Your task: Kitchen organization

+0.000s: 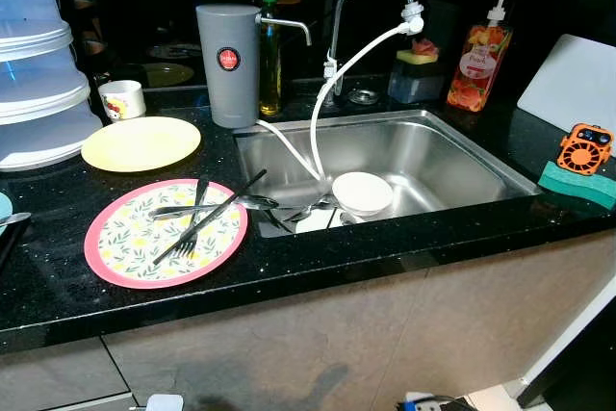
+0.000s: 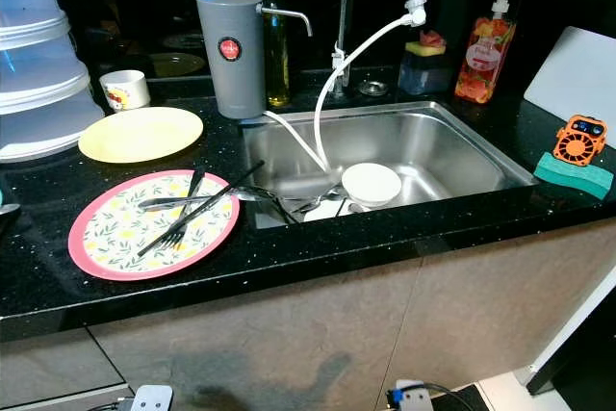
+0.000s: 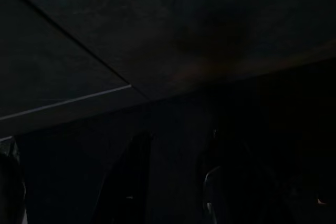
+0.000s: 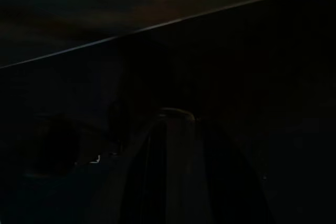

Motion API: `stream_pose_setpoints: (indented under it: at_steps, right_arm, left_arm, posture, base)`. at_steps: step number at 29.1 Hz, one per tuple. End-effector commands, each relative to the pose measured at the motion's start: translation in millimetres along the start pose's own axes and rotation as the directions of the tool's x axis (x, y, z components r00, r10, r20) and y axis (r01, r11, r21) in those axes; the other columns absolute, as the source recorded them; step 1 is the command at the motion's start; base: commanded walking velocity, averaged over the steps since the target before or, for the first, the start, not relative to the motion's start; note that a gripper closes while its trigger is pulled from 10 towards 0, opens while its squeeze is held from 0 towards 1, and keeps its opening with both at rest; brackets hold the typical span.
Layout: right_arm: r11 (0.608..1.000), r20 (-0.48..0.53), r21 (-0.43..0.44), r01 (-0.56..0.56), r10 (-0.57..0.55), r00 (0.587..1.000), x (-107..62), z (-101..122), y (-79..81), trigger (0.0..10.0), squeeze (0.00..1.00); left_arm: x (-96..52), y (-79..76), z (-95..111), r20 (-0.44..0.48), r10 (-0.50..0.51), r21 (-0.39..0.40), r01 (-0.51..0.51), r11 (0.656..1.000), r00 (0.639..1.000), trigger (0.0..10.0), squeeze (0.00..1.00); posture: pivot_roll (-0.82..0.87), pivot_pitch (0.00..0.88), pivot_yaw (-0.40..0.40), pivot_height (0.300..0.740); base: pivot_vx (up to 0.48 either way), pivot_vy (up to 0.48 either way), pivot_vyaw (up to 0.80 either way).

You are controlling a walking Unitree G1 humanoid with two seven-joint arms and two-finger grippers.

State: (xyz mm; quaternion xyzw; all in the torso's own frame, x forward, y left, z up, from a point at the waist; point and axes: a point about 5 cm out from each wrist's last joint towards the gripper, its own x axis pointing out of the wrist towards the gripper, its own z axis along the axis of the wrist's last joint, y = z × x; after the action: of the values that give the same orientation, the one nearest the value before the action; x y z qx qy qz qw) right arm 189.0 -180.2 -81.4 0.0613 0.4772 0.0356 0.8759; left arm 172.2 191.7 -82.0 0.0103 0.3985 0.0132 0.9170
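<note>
- Grippers hang idle in shade; in the dark wrist views I cannot tell whether the left gripper [image 3: 173,182] or the right gripper [image 4: 173,171] is spread.
- Floral plate [image 1: 135,247], lower left, carries black fork [image 1: 192,228] and loose cutlery.
- Sink [image 1: 462,156], centre, holds white bowl [image 1: 362,192]; approach it from above, avoiding white hose [image 1: 318,132].

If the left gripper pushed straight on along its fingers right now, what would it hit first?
Hard to say: the left wrist view is very dark. Ahead of the left gripper lies what looks like a flat panelled surface crossed by pale seams, perhaps the floor or cabinet front. Depth is unclear, so treat that as a guess.
</note>
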Motion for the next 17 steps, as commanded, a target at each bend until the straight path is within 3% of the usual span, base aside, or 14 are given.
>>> stream_pose_setpoints:
  at_steps: [1, 6, 17]
  right_arm:
    - [1.0, -0.001, 0.007, 0.005, -0.005, 1.0, 0.2, -3.2, 2.1, 10.0, 0.0]
    - [0.999, 0.016, -0.023, 0.042, -0.042, 0.999, 0.2, 0.0, 0.1, 10.0, 0.0]
    - [1.0, 0.009, 0.021, 0.016, -0.016, 1.0, -0.3, -1.6, -0.8, 10.0, 0.0]
  left_arm:
    - [-2.1, 3.8, -2.9, 0.007, 0.008, -0.002, -0.008, 1.0, 1.0, 10.0, 0.0]
    - [-2.6, 3.0, -1.5, 0.029, -0.005, 0.005, 0.005, 1.0, 1.0, 10.0, 0.0]
    - [-3.3, 2.5, -0.9, 0.051, -0.016, -0.048, 0.019, 0.999, 0.999, 10.0, 0.0]
  posture:
    - [0.01, 0.031, -0.014, 0.74]
    - [0.01, 0.033, -0.019, 0.74]
    - [0.02, 0.02, -0.012, 0.74]
  base:
    - [0.0, 0.0, 0.0]
    - [0.0, 0.0, 0.0]
    - [0.0, 0.0, 0.0]
